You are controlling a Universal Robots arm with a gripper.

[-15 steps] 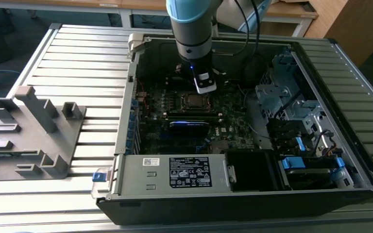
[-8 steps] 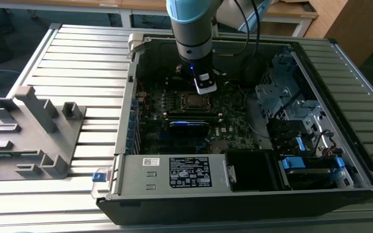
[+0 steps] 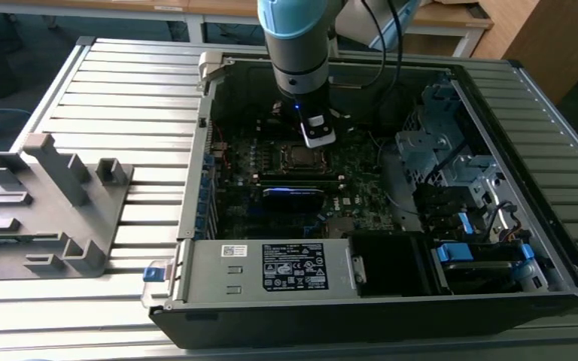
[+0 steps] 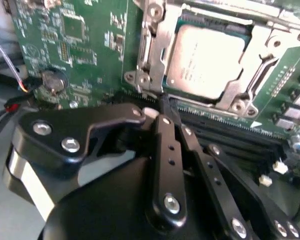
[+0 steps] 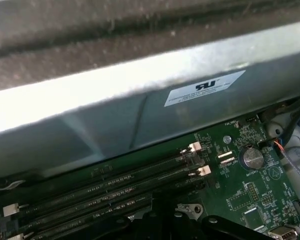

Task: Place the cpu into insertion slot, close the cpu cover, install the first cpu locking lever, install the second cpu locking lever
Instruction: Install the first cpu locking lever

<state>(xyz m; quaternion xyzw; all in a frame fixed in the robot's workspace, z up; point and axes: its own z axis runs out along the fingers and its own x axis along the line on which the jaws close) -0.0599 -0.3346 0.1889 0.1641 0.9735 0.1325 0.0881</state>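
The arm (image 3: 299,45) reaches straight down from the top middle of the exterior view into the open computer case (image 3: 369,320), which lies on a slatted table (image 3: 118,90). The gripper (image 3: 317,139) hangs over the motherboard (image 3: 360,188), just above centre in the frame and right beside the insertion slot (image 3: 282,156). In the second wrist view the gripper (image 4: 157,111) looks drawn closed with nothing in its grasp. Its tip is close to one corner of the cpu cover (image 4: 160,47), though I cannot tell whether it touches. The cpu (image 4: 207,62) sits flat in the insertion slot (image 4: 217,22), pale and silvery. The cover lies down over it, with its metal frame lapping the chip's edges. A thin metal rod (image 4: 270,20) runs along one side of the cover; whether it is latched I cannot make out. A round coin battery (image 4: 52,80) sits on the green board some way from the socket, and it shows in the first wrist view too (image 5: 252,158), near the long black memory slots (image 5: 115,190) and the case's grey wall (image 5: 90,130). At the lower middle of the exterior view is the boxy power supply (image 3: 269,267) with its label, and on the exterior view's left a grey plastic fixture (image 3: 48,203) stands on the table, well apart from the case.
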